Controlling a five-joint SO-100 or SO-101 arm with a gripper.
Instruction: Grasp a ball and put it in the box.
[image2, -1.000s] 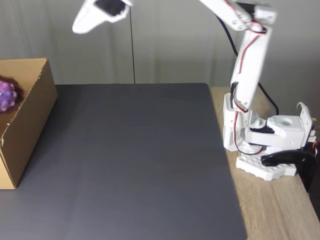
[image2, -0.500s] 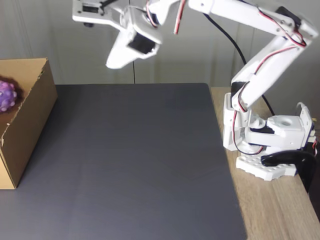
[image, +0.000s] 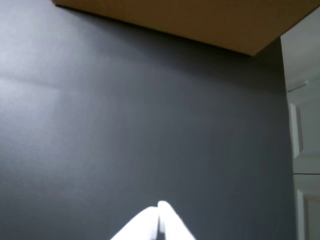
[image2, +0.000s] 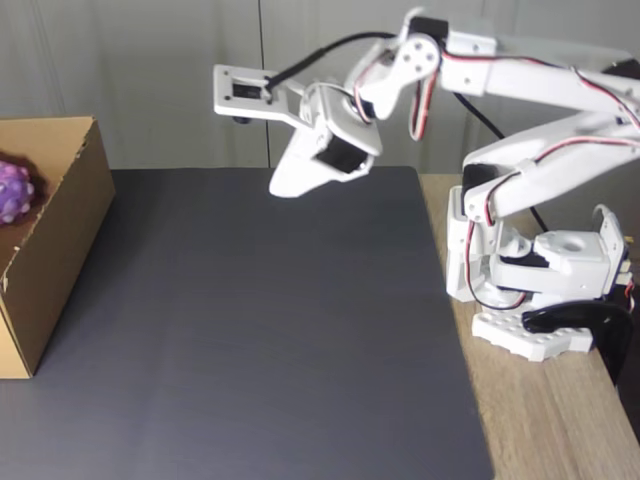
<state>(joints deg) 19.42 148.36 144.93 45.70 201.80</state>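
A knobbly purple ball (image2: 14, 191) lies inside the brown cardboard box (image2: 62, 240) at the left edge of the fixed view. My white gripper (image2: 283, 187) hangs above the back middle of the dark mat, well to the right of the box, shut with nothing in it. In the wrist view the two fingertips meet at the bottom edge, gripper (image: 160, 207), and the box's plain side (image: 200, 22) runs along the top.
A dark grey mat (image2: 260, 330) covers most of the table. The arm's white base (image2: 530, 290) stands on the wooden tabletop (image2: 560, 420) to the right of the mat. A pale wall (image2: 130, 70) rises behind.
The arm has folded down and swung right, away from the box. The gripper dropped from the top of the fixed view to just above the mat's back edge. The ball stayed in the box.
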